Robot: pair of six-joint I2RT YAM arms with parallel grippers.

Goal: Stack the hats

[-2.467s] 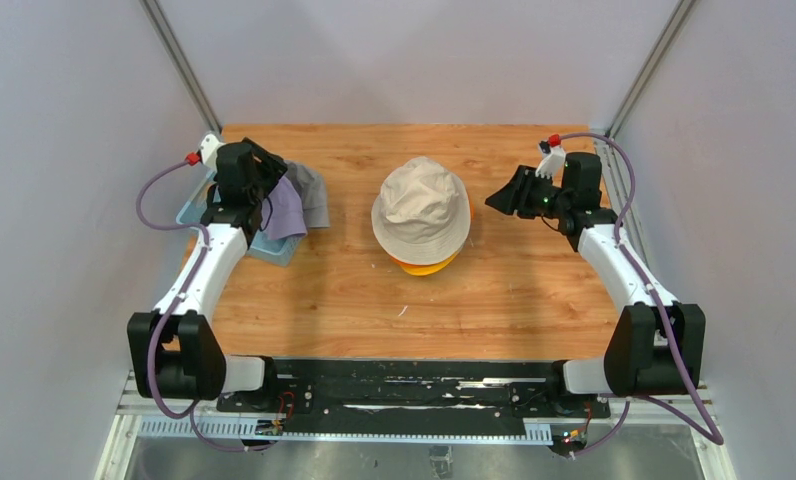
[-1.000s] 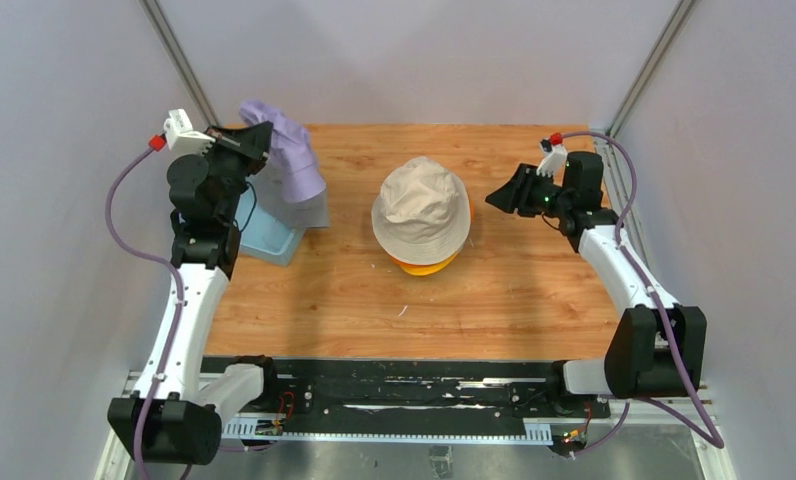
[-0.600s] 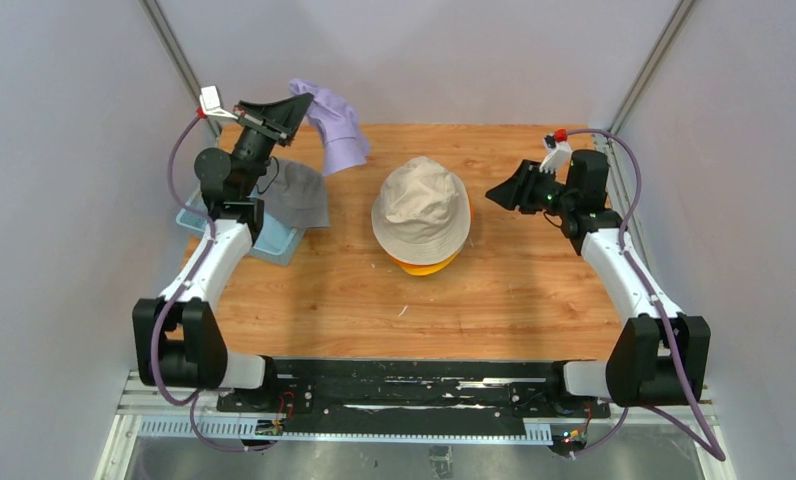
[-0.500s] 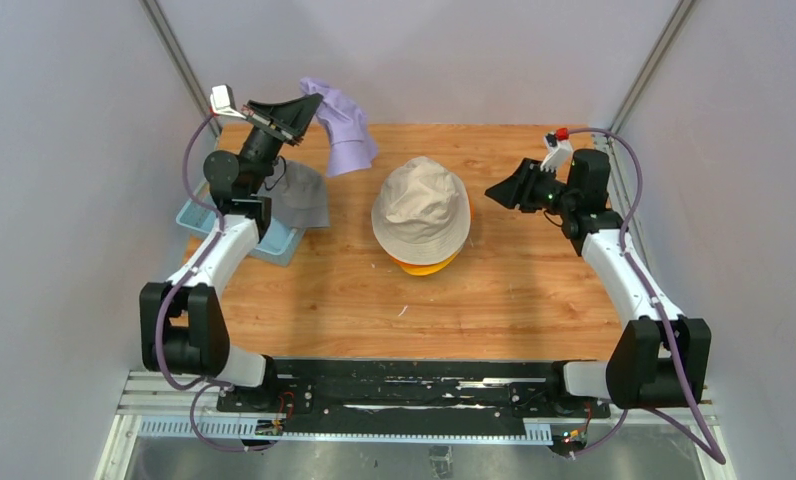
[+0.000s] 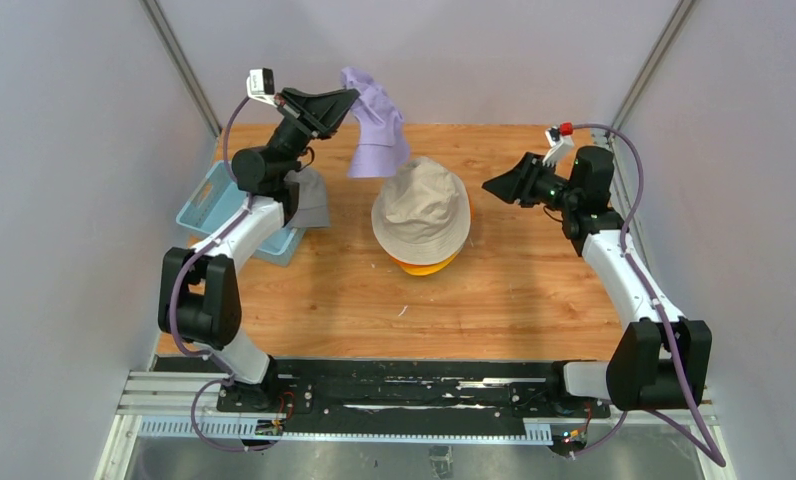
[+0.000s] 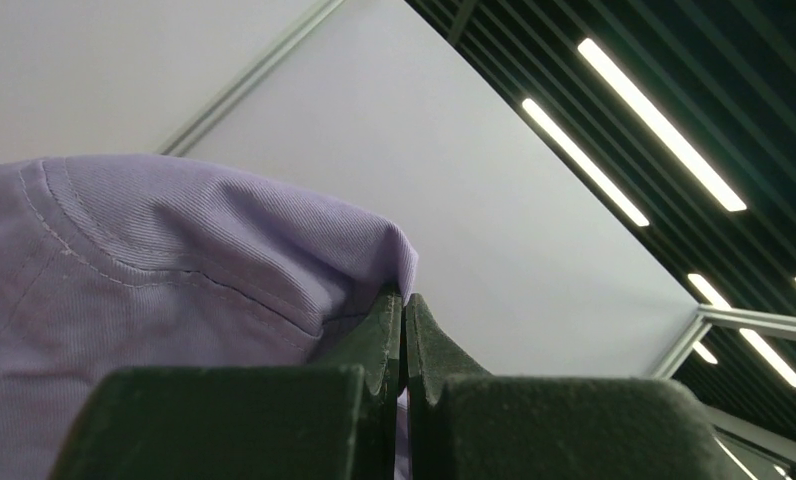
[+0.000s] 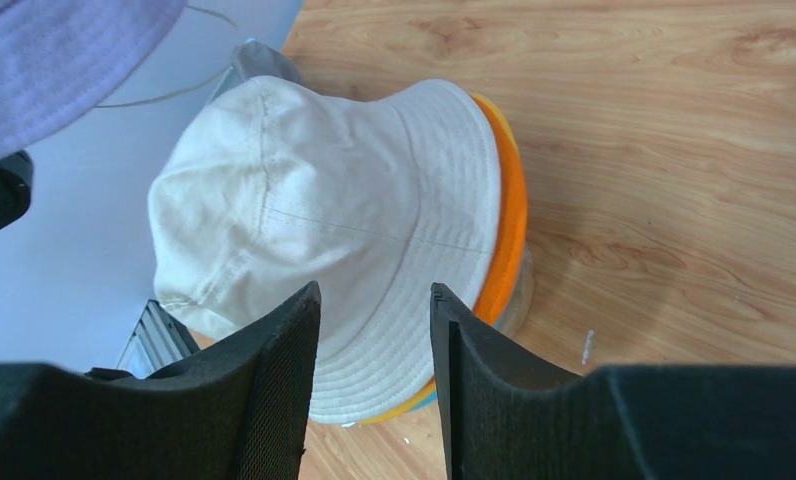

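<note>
A lavender hat [image 5: 376, 128] hangs in the air from my left gripper [image 5: 352, 97], which is shut on its fabric. It dangles just behind and left of the stack, close above it. In the left wrist view the lavender hat [image 6: 174, 250] fills the left side, pinched at the left gripper [image 6: 404, 300]. A beige hat [image 5: 421, 205] tops the stack at mid-table, over an orange hat [image 7: 509, 200]. Thin yellow and teal edges show beneath. A grey hat [image 5: 314, 198] lies over the basket's right edge. My right gripper [image 5: 491, 186] hovers open right of the stack, facing the beige hat [image 7: 344, 220].
A light blue basket [image 5: 204, 200] sits at the table's left edge, partly behind my left arm. Bare wooden tabletop [image 5: 414, 310] lies in front of the stack. Grey walls close in both sides and the back.
My left arm has lifted the lavender hat from the basket and swung it right, to just behind the stack. The right gripper has barely shifted.
</note>
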